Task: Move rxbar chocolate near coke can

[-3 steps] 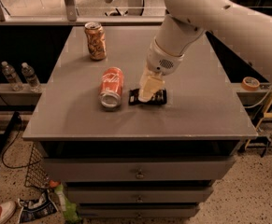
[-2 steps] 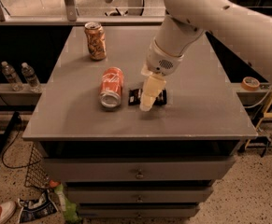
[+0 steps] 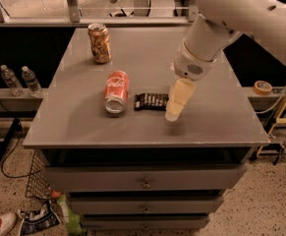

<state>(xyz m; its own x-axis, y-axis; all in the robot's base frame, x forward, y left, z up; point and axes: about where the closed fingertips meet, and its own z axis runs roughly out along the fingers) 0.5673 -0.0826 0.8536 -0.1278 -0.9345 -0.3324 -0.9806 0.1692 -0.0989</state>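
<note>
Gripper (image 3: 174, 107): hung from the single arm, pointed down at the table (image 3: 211, 124), its tip low over the top, right of centre and toward the front edge.
Gripper state: whether it is open or closed cannot be told; nothing is seen to be held in it.
Rxbar chocolate (image 3: 151, 101): laid flat on the table, between the coke can and the gripper.
Coke can (image 3: 117, 91): laid on its side, one silver end turned toward the front edge; just left of the bar, a narrow gap being left between them.
Deciding relation: the bar is found immediately to the image-left of the gripper, its right end touching or just beside the tip (which of the two cannot be told). Its long axis is run left to right, one end aimed at the can, the other at the gripper.
Progress, as judged: the bar is already placed near the can, so little or nothing is thought to be left but a clean withdrawal.
Risk, as judged: the bar could be dragged off if it is brushed.
Second can (image 3: 99, 43): tan and orange, stood upright at the back left, well apart.
Containers: drawers (image 3: 108, 178) under the table are shut, contents hidden; contents of both cans cannot be told.
</note>
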